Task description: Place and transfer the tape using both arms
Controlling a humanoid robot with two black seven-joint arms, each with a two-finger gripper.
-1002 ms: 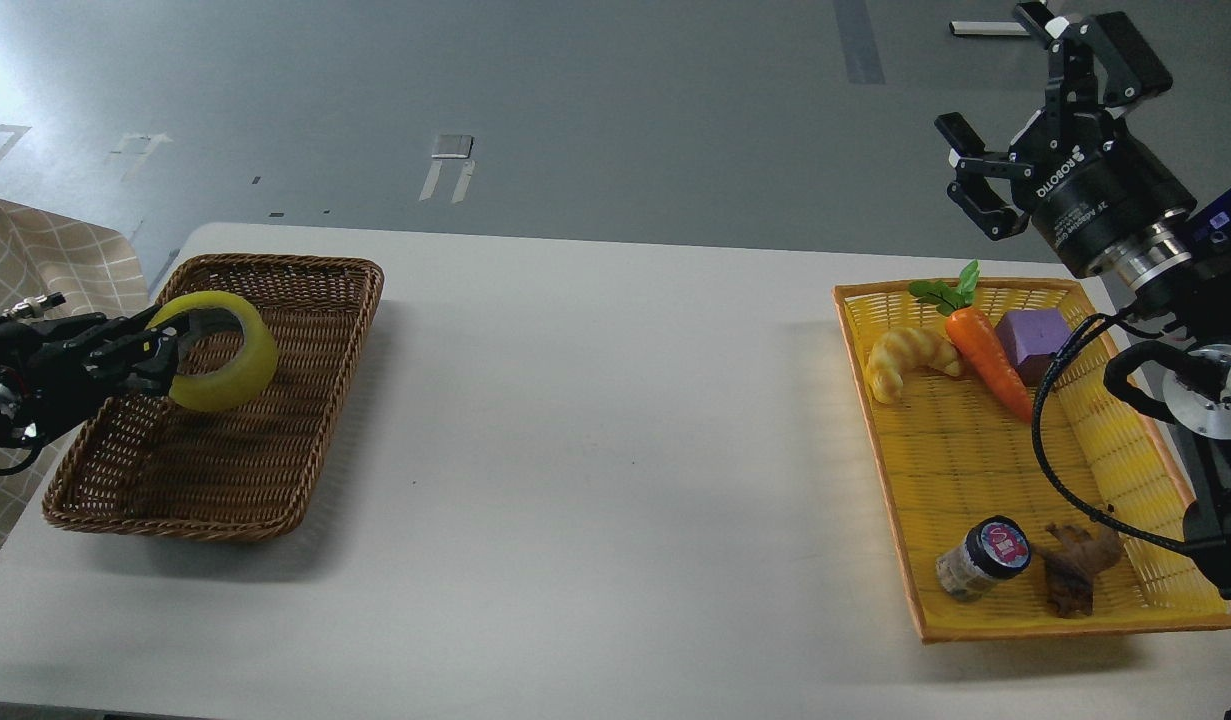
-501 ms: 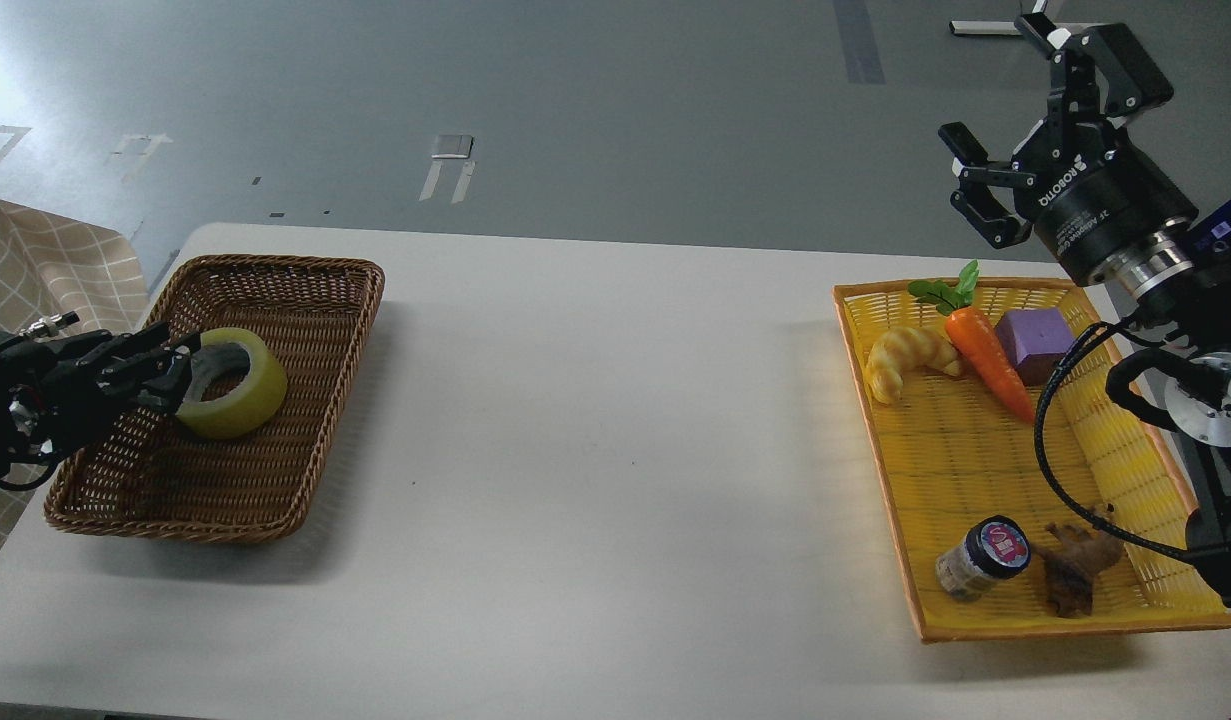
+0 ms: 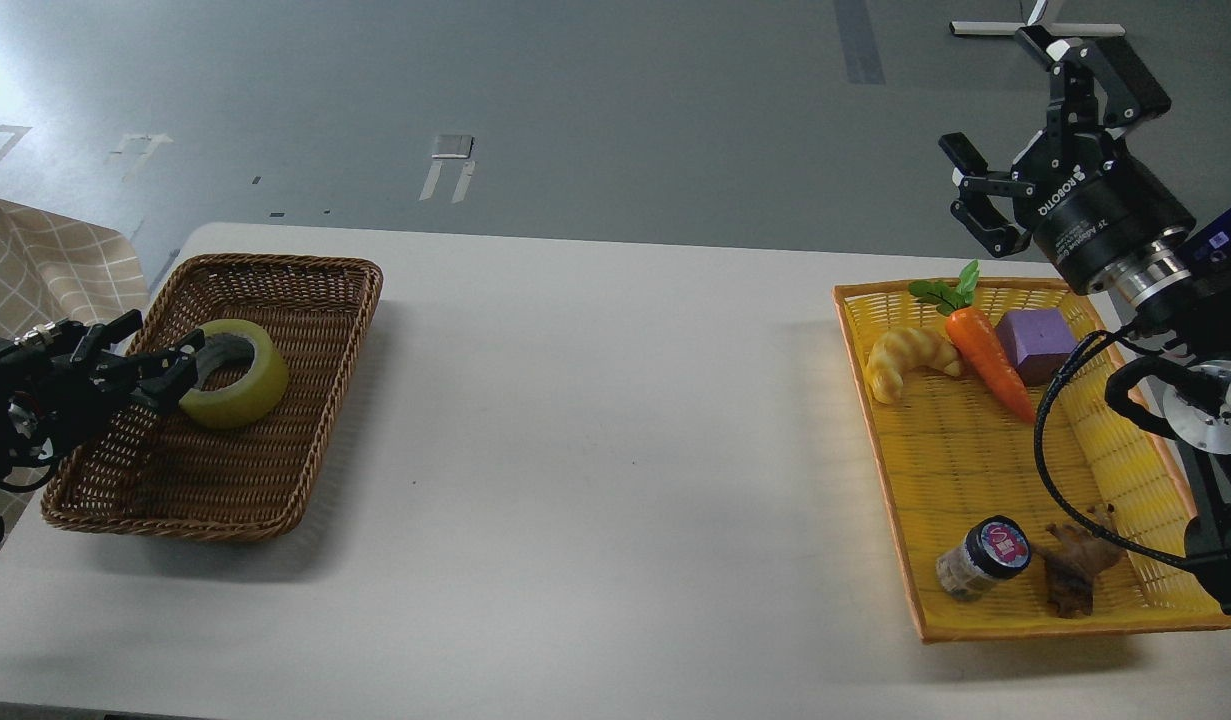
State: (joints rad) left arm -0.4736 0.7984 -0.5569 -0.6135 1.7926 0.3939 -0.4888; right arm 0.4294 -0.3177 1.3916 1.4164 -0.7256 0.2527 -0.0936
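"ROBOTIQ" on right pincer (image 3: pixel 1030 140) body; smaller print beside it illegible.

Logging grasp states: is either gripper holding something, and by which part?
The right gripper is open and empty. The left gripper has opened beside the tape in the wicker basket; nothing is held.

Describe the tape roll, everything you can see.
The tape is a wide roll of translucent yellow-green tape on a grey inner core. It lies in the brown wicker basket, hole facing up and slightly tilted. The left claw is at its left rim with fingers spread, one finger reaching to the core; firm contact is unclear. Nothing else touches it.
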